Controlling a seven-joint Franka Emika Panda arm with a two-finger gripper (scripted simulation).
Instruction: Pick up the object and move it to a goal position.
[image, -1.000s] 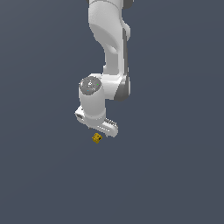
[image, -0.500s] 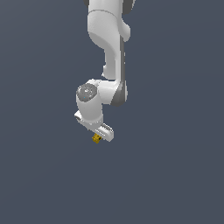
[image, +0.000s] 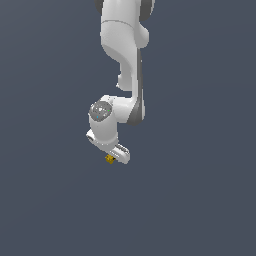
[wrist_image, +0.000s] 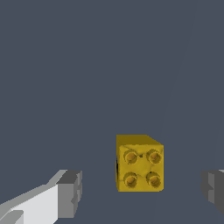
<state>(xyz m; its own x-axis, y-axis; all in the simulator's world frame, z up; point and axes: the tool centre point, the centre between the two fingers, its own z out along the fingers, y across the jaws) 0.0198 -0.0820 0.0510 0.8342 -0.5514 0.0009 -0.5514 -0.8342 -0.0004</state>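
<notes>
The object (wrist_image: 139, 163) is a small yellow-gold cube with four round studs on the face turned to the wrist camera. It sits between the two grey fingertips of my gripper (wrist_image: 142, 192), with a clear gap on each side, so the gripper is open and touches nothing. One finger (wrist_image: 70, 192) is about as near the cube as the other. In the exterior view the object (image: 109, 159) shows as a tiny yellow speck just under the white hand, at the gripper (image: 113, 161).
The white arm (image: 125, 60) comes down from the top of the exterior view. Everything around it is a plain dark grey-blue surface with no other objects or edges in sight.
The arm's upper links have shifted and the hand has sunk slightly over the object. The cube has stayed where it was.
</notes>
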